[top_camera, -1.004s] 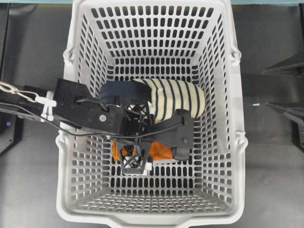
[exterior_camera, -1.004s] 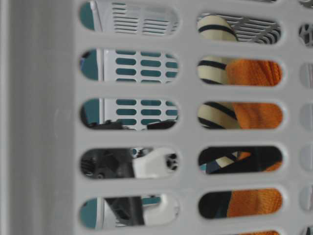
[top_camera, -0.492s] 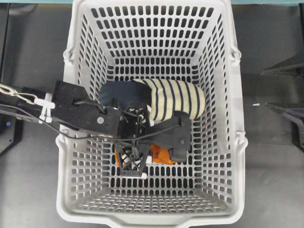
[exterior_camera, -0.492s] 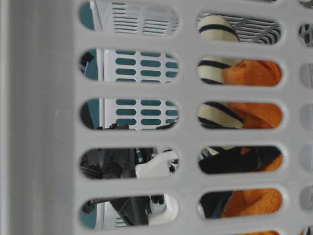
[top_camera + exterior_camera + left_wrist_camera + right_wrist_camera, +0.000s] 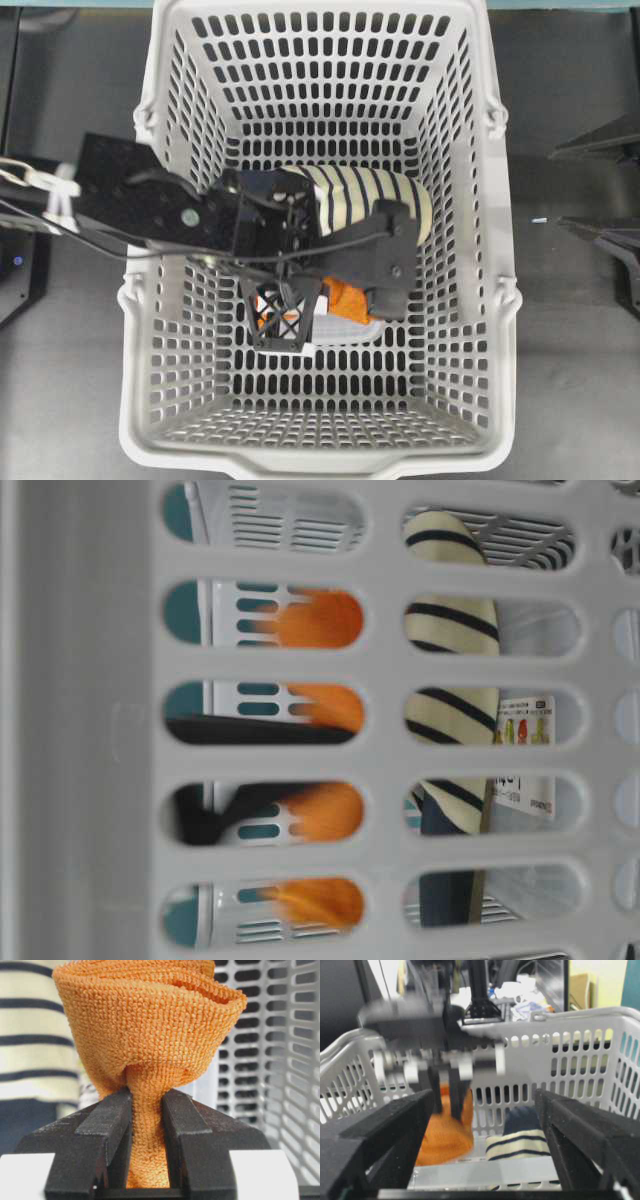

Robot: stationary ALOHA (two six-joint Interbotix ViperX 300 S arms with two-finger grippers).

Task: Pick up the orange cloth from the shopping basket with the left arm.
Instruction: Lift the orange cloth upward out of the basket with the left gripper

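- The orange cloth point(image 5: 150, 1035) is pinched at a gathered fold, and above the jaws it blooms into a crumpled funnel that fills the top centre of the left wrist view.
- The left gripper point(image 5: 146, 1135) is pressed together on that narrow neck of fabric, and the terry pile bulges out on both sides of the black fingers point(image 5: 107, 1125).
- A grip on a bunched ridge rather than a flat edge probably gives the jaws enough thickness to bite.
- In the overhead view only a sliver of the cloth shows just below the middle of the frame, tucked under the arm's wrist hardware inside the shopping basket point(image 5: 140, 300).
- Through the wall slots in the table-level view, the orange appears as a blurred smear left of centre, which suggests it hangs clear of the floor, though that contact cannot be seen.
- The striped cloth roll point(image 5: 365, 200) lies just above the wrist hardware in the overhead frame, untouched by the jaws.
- A white printed packet point(image 5: 525, 745) shows through the slots right of centre.
- The right gripper point(image 5: 480, 1160) is spread wide outside the basket, holding nothing.
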